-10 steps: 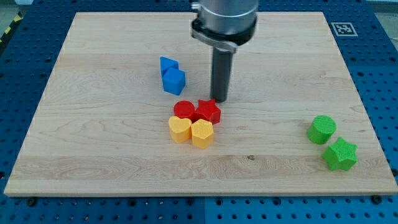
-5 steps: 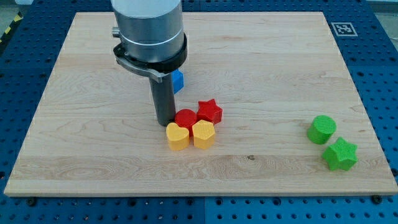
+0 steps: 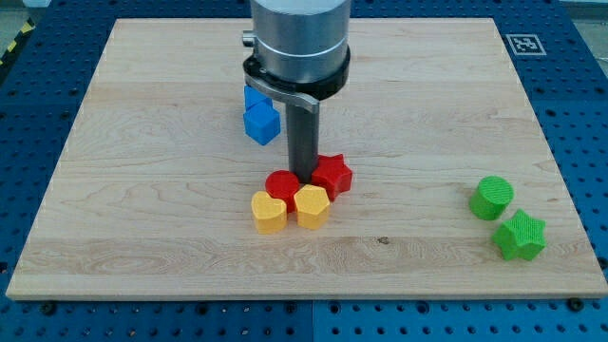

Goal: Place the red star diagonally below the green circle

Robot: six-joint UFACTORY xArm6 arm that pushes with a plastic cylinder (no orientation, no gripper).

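The red star (image 3: 333, 175) lies near the board's middle, just right of my tip (image 3: 304, 178). My tip stands between the red star and a red round block (image 3: 282, 184), touching or nearly touching both. The green circle (image 3: 491, 198) sits far to the view's right, well apart from the red star. The arm's wide grey body hides part of the board above the tip.
A yellow heart (image 3: 268, 211) and a yellow hexagon-like block (image 3: 311, 205) sit just below the red blocks. Two blue blocks (image 3: 259, 116) lie up-left of the tip. A green star (image 3: 520, 236) sits below-right of the green circle. The wooden board (image 3: 142, 228) rests on a blue perforated base.
My tip went from above the red star to the red round block's left, then back right between the two red blocks. The red star has shifted slightly right; the yellow heart slightly left.
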